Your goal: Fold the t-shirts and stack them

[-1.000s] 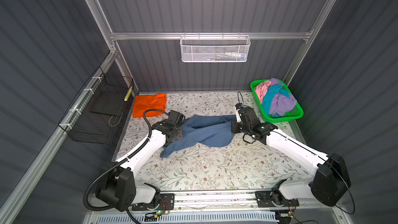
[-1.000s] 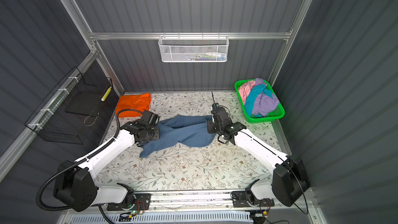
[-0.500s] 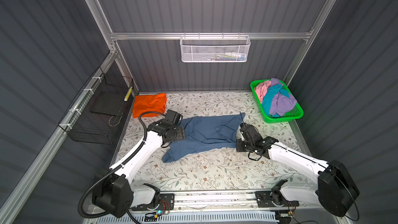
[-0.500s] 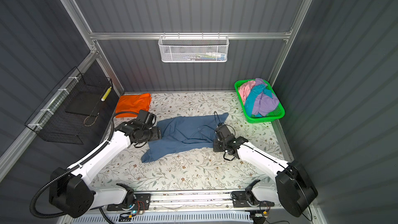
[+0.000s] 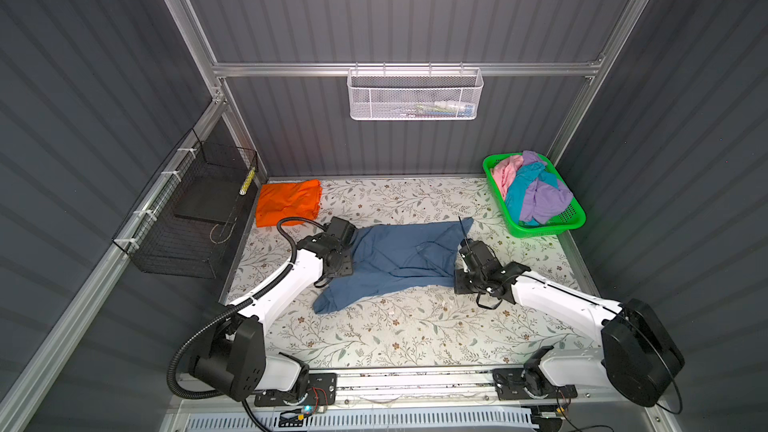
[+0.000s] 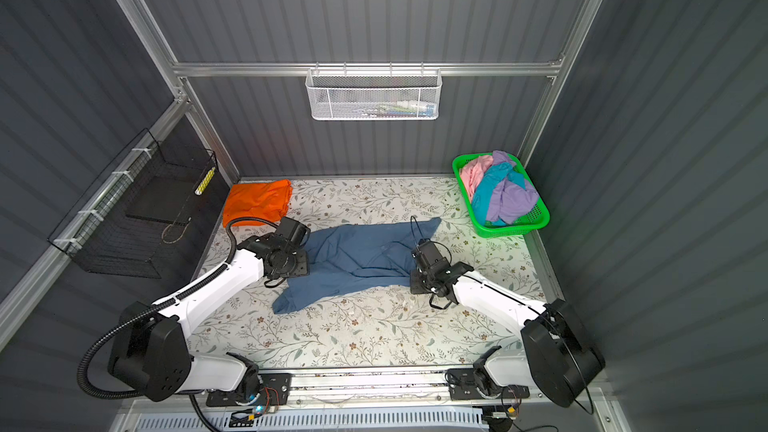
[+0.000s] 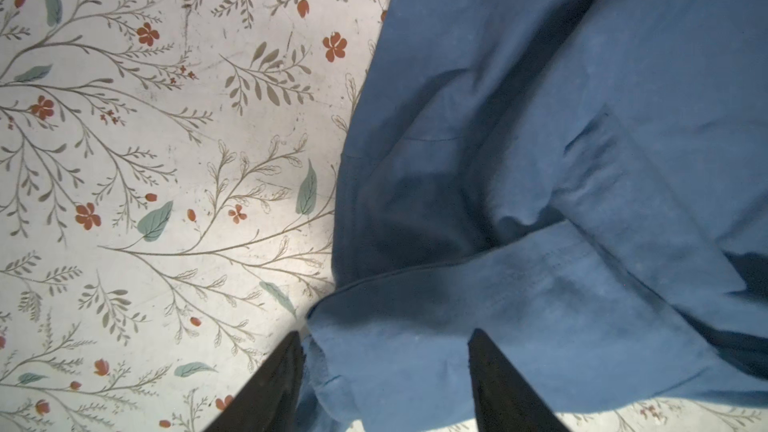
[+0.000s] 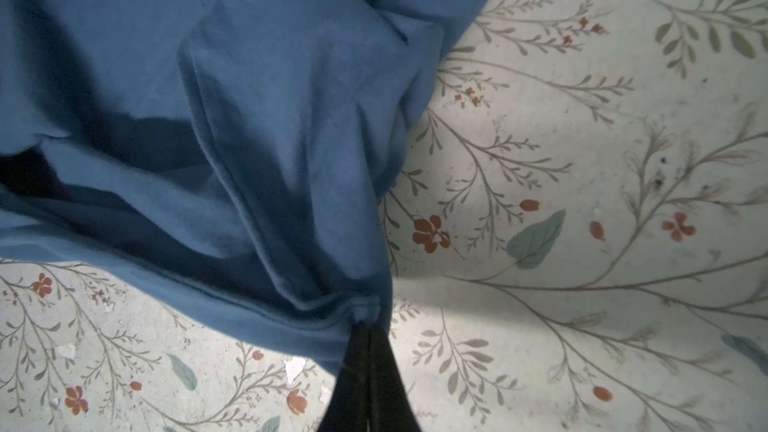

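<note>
A dusty dark blue t-shirt [image 5: 399, 259] [image 6: 357, 261] lies crumpled across the middle of the floral table. My right gripper [image 8: 368, 324] is shut on a bunched edge of it at its right side, low over the table. At the shirt's left end, my left gripper [image 7: 386, 332] stands open, its black fingers [image 7: 278, 376] straddling a loose fold of blue cloth [image 7: 415, 359]. A folded bright orange t-shirt [image 5: 286, 201] lies at the back left. Pink [image 5: 505, 172], turquoise [image 5: 519, 195] and lilac [image 5: 544, 197] t-shirts are piled in the basket.
The green lattice basket [image 5: 552, 229] stands at the back right corner. A black wire basket [image 5: 195, 218] hangs on the left wall and a white mesh basket [image 5: 415, 97] on the back wall. Bare floral table [image 5: 415, 326] lies in front of the blue shirt.
My right gripper has drawn the blue shirt's edge toward the front, so the shirt lies more spread out. My left gripper's jaws have opened; that arm has barely shifted.
</note>
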Controlling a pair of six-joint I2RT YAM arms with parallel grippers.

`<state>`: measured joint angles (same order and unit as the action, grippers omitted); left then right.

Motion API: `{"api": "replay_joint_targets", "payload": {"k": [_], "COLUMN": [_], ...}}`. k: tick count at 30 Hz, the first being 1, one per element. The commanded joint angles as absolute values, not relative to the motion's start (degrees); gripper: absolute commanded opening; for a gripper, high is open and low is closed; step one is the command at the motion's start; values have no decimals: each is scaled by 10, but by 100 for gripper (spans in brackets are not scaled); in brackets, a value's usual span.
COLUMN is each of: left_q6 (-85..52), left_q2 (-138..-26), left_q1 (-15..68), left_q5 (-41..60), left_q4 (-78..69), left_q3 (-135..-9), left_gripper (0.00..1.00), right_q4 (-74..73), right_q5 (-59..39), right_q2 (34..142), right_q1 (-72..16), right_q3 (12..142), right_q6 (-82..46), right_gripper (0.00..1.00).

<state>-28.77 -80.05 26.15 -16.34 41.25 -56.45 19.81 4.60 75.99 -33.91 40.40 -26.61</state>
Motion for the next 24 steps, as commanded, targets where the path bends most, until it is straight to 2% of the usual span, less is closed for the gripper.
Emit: {"api": "replay_joint_targets", "payload": {"k": [1, 6, 13, 14, 17, 20, 24], "left_q6": [-276, -270, -263, -265, -271, -275, -274], "left_q2": [-805, -808, -820, -823, -829, -830, -810], "left_q1": [256, 242, 217, 216, 216, 216, 216], "left_q5": [-155, -160, -157, -152, -134, -132, -134], "left_q4": [375, 362, 332, 325, 311, 318, 341], "left_q3": [-542, -523, -510, -509, -510, -522, -541], "left_gripper": [64, 68, 67, 61, 26, 0, 0], "right_q4": [207, 211, 212, 213, 217, 219, 217], "right_q5": [49, 49, 41, 42, 43, 45, 43], "right_q2": [762, 769, 776, 777, 777, 776, 782], "right_q1": [-341, -342, -341, -341, -341, -341, -341], "right_q3": [424, 431, 433, 435, 438, 437, 439], "right_q6": [-260, -260, -271, -272, -272, -272, -275], "right_gripper": [0, 0, 0, 0, 0, 0, 0]}}
